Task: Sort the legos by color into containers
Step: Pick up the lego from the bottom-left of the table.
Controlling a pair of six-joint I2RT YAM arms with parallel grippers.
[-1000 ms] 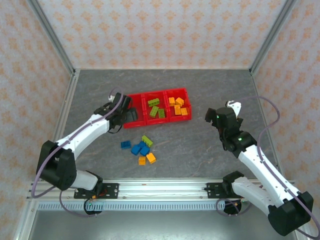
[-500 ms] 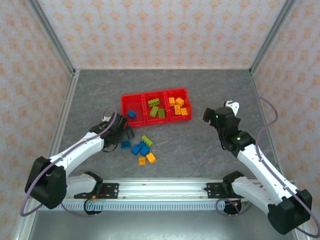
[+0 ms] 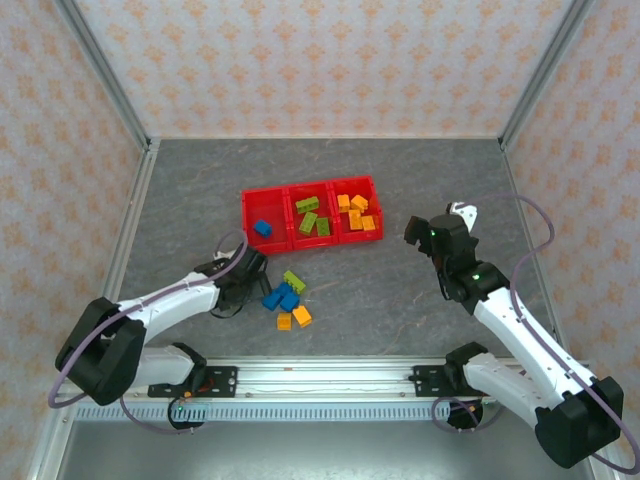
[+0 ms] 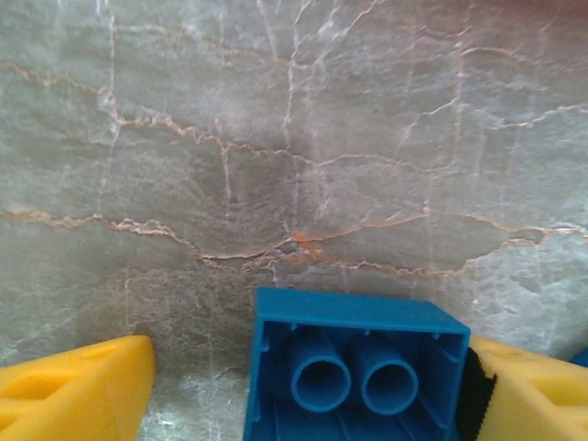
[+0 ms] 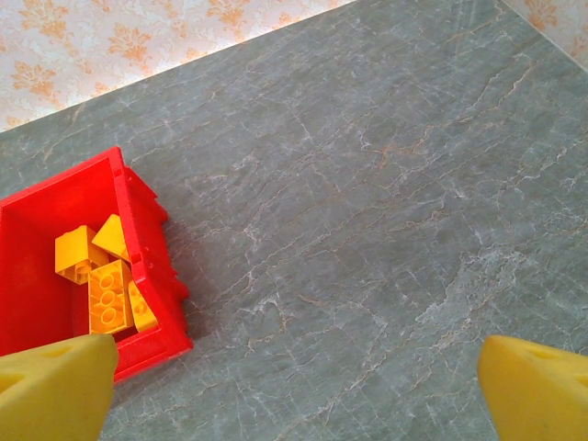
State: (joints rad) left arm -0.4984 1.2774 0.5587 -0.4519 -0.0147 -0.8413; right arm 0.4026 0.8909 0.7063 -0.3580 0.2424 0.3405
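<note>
where the left arm reaches low across the grey veined surface (image 3: 390,300), the left end effector (image 3: 247,278) sits at the left edge of a loose cluster of legos (image 3: 288,300), near the front of the red tray (image 3: 256,206). from the left wrist, its yellow fingertips (image 4: 73,390) straddle an upturned blue brick (image 4: 354,367), hollow underside and two tubes showing. the right-hand finger is against the brick's side; bare surface shows between the brick and the other finger, so the jaws stand apart and are not yet clamped. the cluster has blue bricks, one lime green brick (image 3: 294,282) and two orange-yellow bricks (image 3: 293,318), all on the surface just in front of the tray. in the tray, the left compartment has a single blue brick (image 3: 262,228), the middle one green bricks (image 3: 308,215), the right one orange-yellow bricks (image 3: 355,212). the right end effector (image 3: 436,220) hangs just right of the tray, jaws wide with nothing between them; its wrist view takes in the tray's right compartment and the bricks inside.
</note>
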